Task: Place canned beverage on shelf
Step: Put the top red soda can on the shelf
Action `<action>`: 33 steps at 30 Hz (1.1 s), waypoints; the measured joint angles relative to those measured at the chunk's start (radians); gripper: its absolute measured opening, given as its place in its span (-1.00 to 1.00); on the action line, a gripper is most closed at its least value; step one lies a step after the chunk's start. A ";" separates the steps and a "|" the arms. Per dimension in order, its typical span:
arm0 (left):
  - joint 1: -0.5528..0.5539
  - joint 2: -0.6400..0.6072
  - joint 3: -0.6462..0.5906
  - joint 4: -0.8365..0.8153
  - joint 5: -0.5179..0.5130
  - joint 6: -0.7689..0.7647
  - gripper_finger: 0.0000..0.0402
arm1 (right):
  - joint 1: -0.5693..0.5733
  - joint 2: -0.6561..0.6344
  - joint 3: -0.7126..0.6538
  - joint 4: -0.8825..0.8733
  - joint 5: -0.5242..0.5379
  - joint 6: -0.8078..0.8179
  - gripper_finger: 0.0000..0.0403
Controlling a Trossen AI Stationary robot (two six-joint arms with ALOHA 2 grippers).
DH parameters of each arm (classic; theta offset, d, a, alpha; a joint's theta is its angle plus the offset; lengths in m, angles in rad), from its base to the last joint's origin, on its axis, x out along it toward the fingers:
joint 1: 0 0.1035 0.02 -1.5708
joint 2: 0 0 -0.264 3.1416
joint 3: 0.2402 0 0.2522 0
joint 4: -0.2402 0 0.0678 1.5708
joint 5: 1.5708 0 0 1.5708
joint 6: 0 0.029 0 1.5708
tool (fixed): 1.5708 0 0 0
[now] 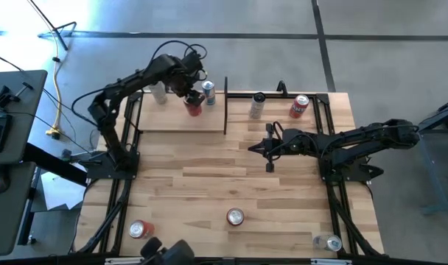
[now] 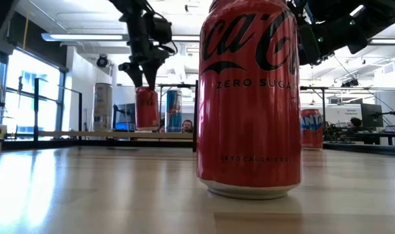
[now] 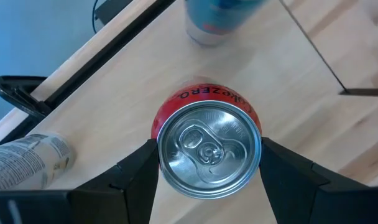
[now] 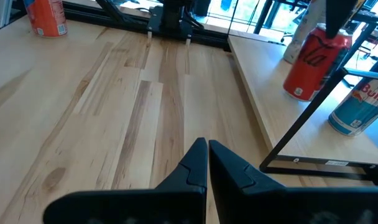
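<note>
My left gripper (image 1: 193, 98) reaches down over the shelf (image 1: 172, 121) at the table's far left and is shut on a red Coke Zero can (image 3: 209, 146). The can stands upright at board height in the low view (image 2: 146, 107); I cannot tell whether its base touches the board. A blue-and-silver can (image 1: 209, 92) and a white can (image 1: 159, 93) stand on the shelf on either side of it. My right gripper (image 4: 207, 148) is shut with nothing in it, hovering over mid-table (image 1: 251, 147). My left gripper pinches the red can between its two fingers (image 3: 139, 167), on opposite sides of the wall just under the top rim (image 3: 159, 134). The fingers come from above, pointing down. The can is upright with its lid and pull tab facing up.
A black rod frame (image 1: 225, 107) closes the shelf's right end. Beyond it a white-and-black can (image 1: 258, 105) and a red can (image 1: 299, 106) stand on the tabletop. Near the front edge are a large red can (image 2: 249, 97), a second red can (image 1: 141, 229) and a silver one (image 1: 327, 241).
</note>
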 joint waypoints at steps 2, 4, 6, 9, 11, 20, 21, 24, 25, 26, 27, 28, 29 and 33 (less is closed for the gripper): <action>0.006 0.023 0.019 -0.014 -0.001 0.002 0.12 | 0.000 0.000 0.000 0.000 0.000 0.000 -1.00; 0.010 0.034 0.028 -0.018 0.000 0.007 0.12 | 0.000 0.000 0.000 0.000 0.000 0.000 -1.00; 0.010 0.036 0.029 -0.018 0.000 0.009 0.12 | 0.000 0.000 0.000 -0.001 0.000 0.000 -1.00; 0.009 0.037 0.029 -0.018 0.000 0.027 0.19 | 0.000 0.000 0.000 -0.006 0.000 0.000 -1.00; 0.009 0.037 0.029 -0.019 0.000 0.026 0.27 | 0.000 0.000 0.000 -0.008 0.000 0.007 -1.00; 0.009 0.037 0.029 -0.022 -0.036 0.041 0.38 | 0.000 0.000 0.000 -0.008 0.000 0.010 -1.00; 0.009 0.036 0.029 -0.022 -0.037 0.045 0.38 | 0.000 0.000 0.000 -0.008 0.000 0.010 -1.00; 0.009 0.030 0.029 -0.021 -0.043 0.052 0.39 | 0.000 0.000 0.000 -0.008 0.000 0.010 -1.00; 0.009 0.030 0.029 -0.021 -0.043 0.052 0.39 | 0.000 0.000 0.000 -0.008 0.000 0.010 -1.00; 0.009 0.030 0.029 -0.021 -0.045 0.053 0.39 | 0.000 0.000 0.000 -0.008 0.000 0.010 -1.00; 0.009 0.030 0.029 -0.022 -0.046 0.056 0.39 | 0.000 0.000 0.000 -0.008 0.000 0.010 -1.00; 0.009 0.030 0.029 -0.023 -0.047 0.059 0.39 | 0.000 0.000 0.000 -0.008 0.000 0.010 -1.00; 0.009 0.030 0.029 -0.023 -0.049 0.061 0.39 | 0.000 0.000 0.000 -0.008 0.000 0.010 -1.00; 0.009 0.030 0.029 -0.023 -0.051 0.080 0.39 | 0.000 0.000 0.000 -0.008 0.000 0.010 -1.00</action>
